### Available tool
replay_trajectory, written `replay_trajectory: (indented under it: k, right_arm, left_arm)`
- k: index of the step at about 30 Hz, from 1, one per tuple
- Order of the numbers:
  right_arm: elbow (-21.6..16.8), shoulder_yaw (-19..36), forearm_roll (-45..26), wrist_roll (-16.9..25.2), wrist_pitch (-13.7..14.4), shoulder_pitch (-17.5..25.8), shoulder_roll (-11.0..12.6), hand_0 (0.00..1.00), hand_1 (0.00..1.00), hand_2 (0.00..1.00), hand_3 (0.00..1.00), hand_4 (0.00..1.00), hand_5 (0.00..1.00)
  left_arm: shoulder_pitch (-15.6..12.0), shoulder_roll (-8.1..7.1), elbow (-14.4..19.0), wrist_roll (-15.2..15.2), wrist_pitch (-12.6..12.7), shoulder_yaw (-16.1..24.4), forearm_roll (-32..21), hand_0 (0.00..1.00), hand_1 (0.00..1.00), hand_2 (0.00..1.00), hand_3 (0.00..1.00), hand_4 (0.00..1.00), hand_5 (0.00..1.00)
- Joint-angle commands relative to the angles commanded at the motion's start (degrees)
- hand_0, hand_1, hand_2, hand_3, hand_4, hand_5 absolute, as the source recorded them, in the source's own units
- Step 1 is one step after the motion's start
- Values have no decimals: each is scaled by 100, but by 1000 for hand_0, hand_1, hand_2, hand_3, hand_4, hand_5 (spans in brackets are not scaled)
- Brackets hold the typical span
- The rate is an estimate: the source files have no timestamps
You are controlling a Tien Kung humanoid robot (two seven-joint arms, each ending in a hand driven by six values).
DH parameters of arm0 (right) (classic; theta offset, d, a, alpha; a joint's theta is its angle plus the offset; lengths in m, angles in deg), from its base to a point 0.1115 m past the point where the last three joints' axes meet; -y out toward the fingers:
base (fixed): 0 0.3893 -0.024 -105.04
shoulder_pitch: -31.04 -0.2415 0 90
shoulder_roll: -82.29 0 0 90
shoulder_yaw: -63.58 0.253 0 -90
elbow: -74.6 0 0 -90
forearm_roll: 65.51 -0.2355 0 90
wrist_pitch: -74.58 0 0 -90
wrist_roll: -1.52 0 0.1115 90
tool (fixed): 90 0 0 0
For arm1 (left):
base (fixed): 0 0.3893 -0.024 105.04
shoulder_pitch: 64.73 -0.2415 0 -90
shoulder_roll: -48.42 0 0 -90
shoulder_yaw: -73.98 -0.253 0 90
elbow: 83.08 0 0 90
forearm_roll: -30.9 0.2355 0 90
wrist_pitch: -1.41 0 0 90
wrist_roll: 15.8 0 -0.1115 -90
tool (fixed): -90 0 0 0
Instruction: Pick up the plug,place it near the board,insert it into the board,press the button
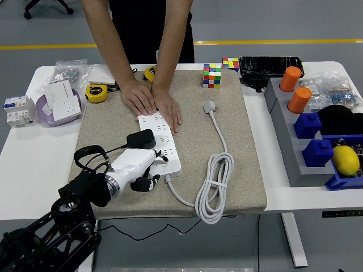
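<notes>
White power strip [160, 143] lies on the beige felt mat [244, 158], running from the far side, left of mat centre, toward the near side, slanting slightly right. Black plug adapter [141, 139] sits on the strip's left edge, seated in or resting on a socket; cannot tell which. Left hand [136, 167], white-shelled, rests over the strip's near end, fingers loosely curled, clamped on nothing, just beside the adapter. Person's two hands [152, 102] press flat on the strip's far end. Strip's white cable [214, 187] lies coiled near the mat's near-right corner.
</notes>
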Motion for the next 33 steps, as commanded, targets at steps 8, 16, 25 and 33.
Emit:
replay_trajectory:
  k: [8, 16, 25, 33]
  right_arm:
    - [0, 33, 28, -6, -1, 11, 6, 954, 893, 848, 869, 998, 948]
    - [0, 51, 24, -5, 0, 6, 1, 953, 893, 848, 869, 998, 948]
    - [0, 37, -5, 0, -1, -10, 1, 953, 893, 848, 869, 998, 948]
    - [0, 51, -7, -2, 3, -4, -4, 952, 892, 848, 869, 998, 948]
  left_arm:
    - [-10, -1, -61, -6, 34, -9, 0, 188, 29, 157, 737, 560, 2]
    - [-1, 1, -87, 1, -8, -26, 0, 189, 28, 157, 733, 559, 2]
    - [25, 9, -166, 23, -38, -8, 0, 189, 28, 156, 724, 558, 2]
    - [19, -1, -208, 119, -210, 12, 0, 190, 28, 156, 706, 556, 2]
